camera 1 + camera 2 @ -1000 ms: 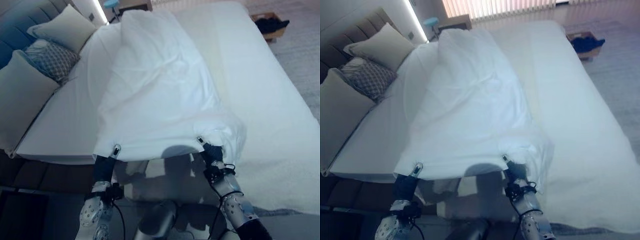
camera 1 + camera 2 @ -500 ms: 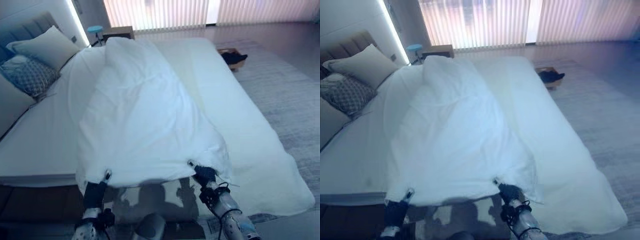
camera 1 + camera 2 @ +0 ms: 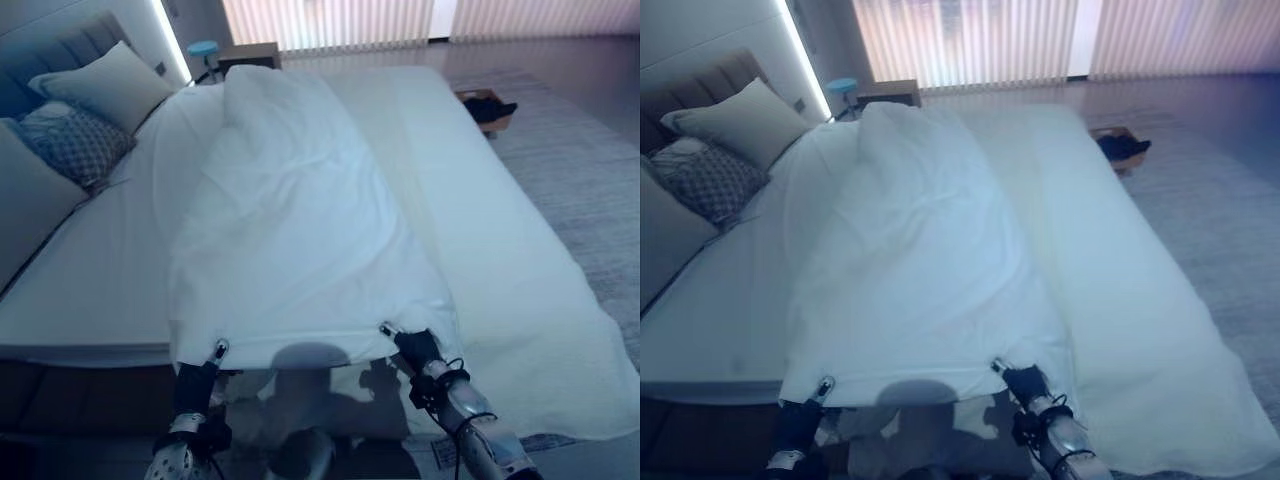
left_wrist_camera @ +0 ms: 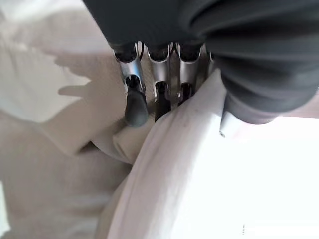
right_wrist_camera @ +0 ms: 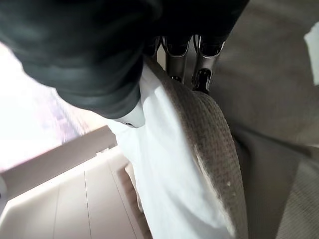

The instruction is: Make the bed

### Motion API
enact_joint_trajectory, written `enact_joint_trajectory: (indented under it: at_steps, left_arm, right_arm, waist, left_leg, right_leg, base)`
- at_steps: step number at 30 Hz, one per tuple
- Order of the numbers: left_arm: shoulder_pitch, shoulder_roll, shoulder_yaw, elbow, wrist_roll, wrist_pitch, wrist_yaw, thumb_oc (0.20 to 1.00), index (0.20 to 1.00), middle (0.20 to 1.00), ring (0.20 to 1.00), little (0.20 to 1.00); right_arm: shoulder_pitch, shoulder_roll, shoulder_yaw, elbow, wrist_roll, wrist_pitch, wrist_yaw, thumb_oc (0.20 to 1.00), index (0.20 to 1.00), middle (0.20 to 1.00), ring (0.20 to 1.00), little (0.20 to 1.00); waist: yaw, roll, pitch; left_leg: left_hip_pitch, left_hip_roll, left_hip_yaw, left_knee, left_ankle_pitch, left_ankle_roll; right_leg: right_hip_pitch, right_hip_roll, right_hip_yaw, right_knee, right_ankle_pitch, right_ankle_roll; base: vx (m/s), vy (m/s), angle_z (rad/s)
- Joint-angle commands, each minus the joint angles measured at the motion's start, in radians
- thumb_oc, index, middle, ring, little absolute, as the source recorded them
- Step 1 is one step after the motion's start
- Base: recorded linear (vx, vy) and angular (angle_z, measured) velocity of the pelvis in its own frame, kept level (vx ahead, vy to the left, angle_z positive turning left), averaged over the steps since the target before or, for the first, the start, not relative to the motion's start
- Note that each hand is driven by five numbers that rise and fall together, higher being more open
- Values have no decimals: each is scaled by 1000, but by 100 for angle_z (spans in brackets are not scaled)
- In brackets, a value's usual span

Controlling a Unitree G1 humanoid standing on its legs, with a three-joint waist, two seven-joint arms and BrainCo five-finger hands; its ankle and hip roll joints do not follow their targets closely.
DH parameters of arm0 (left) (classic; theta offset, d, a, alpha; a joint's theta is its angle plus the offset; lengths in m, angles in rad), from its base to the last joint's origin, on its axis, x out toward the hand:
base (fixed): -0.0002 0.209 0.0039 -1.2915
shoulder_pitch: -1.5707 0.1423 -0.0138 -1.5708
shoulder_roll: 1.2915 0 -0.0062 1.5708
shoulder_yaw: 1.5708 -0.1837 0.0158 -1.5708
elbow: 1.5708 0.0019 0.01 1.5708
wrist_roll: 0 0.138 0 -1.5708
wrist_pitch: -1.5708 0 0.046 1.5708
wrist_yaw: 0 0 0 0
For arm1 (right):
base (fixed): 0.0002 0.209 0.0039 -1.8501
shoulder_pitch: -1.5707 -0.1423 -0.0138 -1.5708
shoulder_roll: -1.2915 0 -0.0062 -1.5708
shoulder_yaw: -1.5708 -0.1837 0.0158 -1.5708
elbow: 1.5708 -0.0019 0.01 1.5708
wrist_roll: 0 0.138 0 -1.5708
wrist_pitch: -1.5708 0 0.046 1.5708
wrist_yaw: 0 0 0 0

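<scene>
A white duvet (image 3: 300,220) lies bunched along the middle of the bed, over a white sheet (image 3: 90,270). Its near edge is lifted off the mattress. My left hand (image 3: 205,370) is shut on that edge at the left corner, my right hand (image 3: 415,350) on the right corner. In the left wrist view my fingers (image 4: 134,99) curl round a fold of the duvet (image 4: 199,164). The right wrist view has my fingers (image 5: 202,69) and thumb pinching the duvet's edge (image 5: 174,164).
Two plain pillows (image 3: 105,80) and a patterned cushion (image 3: 75,145) lean on the headboard at the left. A second white cover (image 3: 520,260) hangs over the bed's right side. A box with dark things (image 3: 487,105) sits on the floor at far right.
The camera has tilted down a little. Both hands still hold the duvet's near edge, lifted and pulled slightly further towards me.
</scene>
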State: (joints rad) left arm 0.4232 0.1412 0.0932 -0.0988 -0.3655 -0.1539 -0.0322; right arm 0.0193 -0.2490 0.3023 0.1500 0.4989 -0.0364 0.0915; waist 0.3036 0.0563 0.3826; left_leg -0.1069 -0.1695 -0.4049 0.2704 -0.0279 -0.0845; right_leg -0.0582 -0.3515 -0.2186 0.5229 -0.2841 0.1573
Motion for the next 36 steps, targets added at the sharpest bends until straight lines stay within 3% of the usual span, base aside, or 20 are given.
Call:
enact_joint_trajectory:
  at_steps: [1, 2, 3, 4, 8, 12, 14, 17, 18, 19, 20, 21, 23, 26, 28, 30, 33, 35, 36]
  left_arm:
    - [163, 96, 316, -145, -23, -93, 100, 200, 200, 200, 200, 200]
    - [165, 95, 323, -155, -24, -92, 102, 200, 200, 200, 200, 200]
    - [171, 96, 324, -161, -27, -93, 100, 200, 200, 200, 200, 200]
    - [192, 97, 342, -169, -21, -102, 107, 200, 200, 200, 200, 200]
    - [174, 97, 345, -151, -38, -106, 125, 200, 200, 200, 200, 200]
    - [160, 122, 243, -40, -167, -61, 70, 200, 200, 200, 200, 200]
    - [88, 152, 132, 86, -265, -23, 27, 200, 200, 200, 200, 200]
    - [23, 152, 74, 207, -278, -8, 32, 200, 200, 200, 200, 200]
    - [-26, 169, 44, 238, -253, -4, 58, 200, 200, 200, 200, 200]
    - [-44, 172, 39, 247, -239, 1, 69, 200, 200, 200, 200, 200]
    - [-44, 172, 40, 247, -238, 1, 69, 200, 200, 200, 200, 200]
    - [-77, 187, 43, 236, -211, 2, 80, 200, 200, 200, 200, 200]
    - [-104, 194, 65, 235, -204, -5, 109, 200, 200, 200, 200, 200]
    - [-128, 210, 82, 163, -203, -29, 158, 200, 200, 200, 200, 200]
    - [-127, 202, 97, 113, -190, -33, 184, 200, 200, 200, 200, 200]
    - [-104, 191, 117, 94, -178, -29, 189, 200, 200, 200, 200, 200]
    - [-68, 173, 110, 86, -112, -18, 180, 200, 200, 200, 200, 200]
    - [-61, 181, 110, 86, -102, -21, 177, 200, 200, 200, 200, 200]
    - [-49, 186, 127, 89, -80, -13, 181, 200, 200, 200, 200, 200]
  right_arm:
    - [16, -119, -120, -11, -29, -59, -51, 200, 200, 200, 200, 200]
    - [4, -114, -100, -8, -35, -54, -45, 200, 200, 200, 200, 200]
    - [2, -112, -80, -10, -30, -52, -34, 200, 200, 200, 200, 200]
    - [-13, -110, -37, 1, -29, -49, -7, 200, 200, 200, 200, 200]
    - [-66, -125, 16, 33, -42, -44, -4, 200, 200, 200, 200, 200]
    - [-94, -153, 48, 95, -65, -17, 3, 200, 200, 200, 200, 200]
    - [-159, -159, 70, 202, -87, -12, -20, 200, 200, 200, 200, 200]
    - [-275, -134, 118, 313, -116, -5, -38, 200, 200, 200, 200, 200]
    - [-370, -102, 160, 394, -118, -8, -69, 200, 200, 200, 200, 200]
    - [-427, -82, 183, 441, -129, -6, -79, 200, 200, 200, 200, 200]
    - [-428, -81, 183, 443, -129, -7, -79, 200, 200, 200, 200, 200]
    - [-460, -72, 185, 468, -135, 1, -89, 200, 200, 200, 200, 200]
    - [-463, -60, 175, 448, -128, 10, -97, 200, 200, 200, 200, 200]
    - [-486, -50, 180, 415, -95, 1, -104, 200, 200, 200, 200, 200]
    - [-458, -62, 178, 379, -80, -3, -104, 200, 200, 200, 200, 200]
    - [-434, -67, 178, 358, -75, 7, -101, 200, 200, 200, 200, 200]
    - [-379, -74, 169, 296, -76, 10, -71, 200, 200, 200, 200, 200]
    - [-379, -71, 175, 290, -73, 9, -67, 200, 200, 200, 200, 200]
    - [-366, -65, 181, 281, -81, 11, -56, 200, 200, 200, 200, 200]
  waist:
    - [28, 9, -29]
    - [40, 11, -24]
    - [41, 6, -20]
    - [46, 22, 10]
    - [64, 34, 47]
    - [34, 48, 85]
    - [0, 57, 121]
    - [-1, 46, 135]
    - [34, 21, 137]
    - [54, 10, 137]
    - [54, 9, 137]
    - [53, 9, 137]
    - [28, 21, 137]
    - [28, -1, 137]
    - [11, -16, 137]
    - [10, -20, 137]
    - [-5, -34, 137]
    - [-5, -38, 137]
    - [13, -46, 137]
  left_leg:
    - [-120, 41, 62, 78, -22, 46]
    - [-126, 46, 82, 76, -21, 49]
    - [-121, 46, 90, 64, -18, 50]
    - [-125, 46, 92, 47, -6, 52]
    - [-206, 61, 104, 82, 13, 45]
    - [-257, 67, 80, 100, 37, 27]
    - [-281, 93, 76, 131, 49, 7]
    - [-303, 82, 56, 155, 35, 11]
    - [-362, 45, -52, 235, 21, 2]
    - [-332, 15, -164, 208, 17, -14]
    - [-332, 16, -165, 207, 17, -14]
    - [-310, 18, -215, 166, 25, -24]
    - [-268, 63, -185, 78, 43, -17]
    - [-363, 25, -166, 86, 52, -7]
    - [-401, 47, -90, 114, 50, 0]
    - [-402, 57, -40, 152, 29, 12]
    - [-431, 12, 22, 222, -22, 27]
    - [-447, 11, 39, 230, -22, 26]
    - [-489, 27, 63, 277, -15, 28]
  right_leg:
    - [-125, -65, 14, -133, 258, 28]
    - [-135, -58, -3, -100, 247, 24]
    - [-132, -34, 14, -107, 243, 20]
    - [-178, 2, 60, -92, 245, 14]
    - [-283, 17, 99, -26, 222, 3]
    - [-305, 34, 81, 13, 173, -12]
    - [-298, 32, 48, 35, 153, -22]
    - [-345, 62, 104, 42, 169, -23]
    - [-396, 96, 159, 35, 182, -30]
    - [-405, 119, 204, 27, 178, -25]
    - [-405, 120, 203, 27, 178, -26]
    - [-413, 129, 223, 35, 171, -18]
    - [-427, 124, 204, 59, 170, -11]
    - [-470, 81, 177, 44, 198, -7]
    - [-473, 50, 155, 40, 211, -5]
    - [-465, 31, 162, 23, 223, -5]
    - [-462, -15, 204, -37, 286, 14]
    - [-487, -17, 211, -27, 290, 16]
    - [-517, -18, 161, 44, 265, 16]
  base:
    - [-99, 88, -25]
    - [-120, 80, -39]
    - [-180, 24, -59]
    - [-145, -16, -58]
    - [-222, -63, -33]
    - [-98, -112, 6]
    - [-108, -141, 52]
    - [-84, -19, 45]
    - [-83, 32, -53]
    - [-50, 16, -86]
    - [29, 91, -150]
    - [19, 78, -127]
    - [-106, 63, -24]
    - [-216, 9, 41]
    - [-102, 81, 73]
    - [-71, 153, 65]
    - [-55, 175, -6]
    - [-120, 157, -20]
    - [-131, 161, -37]
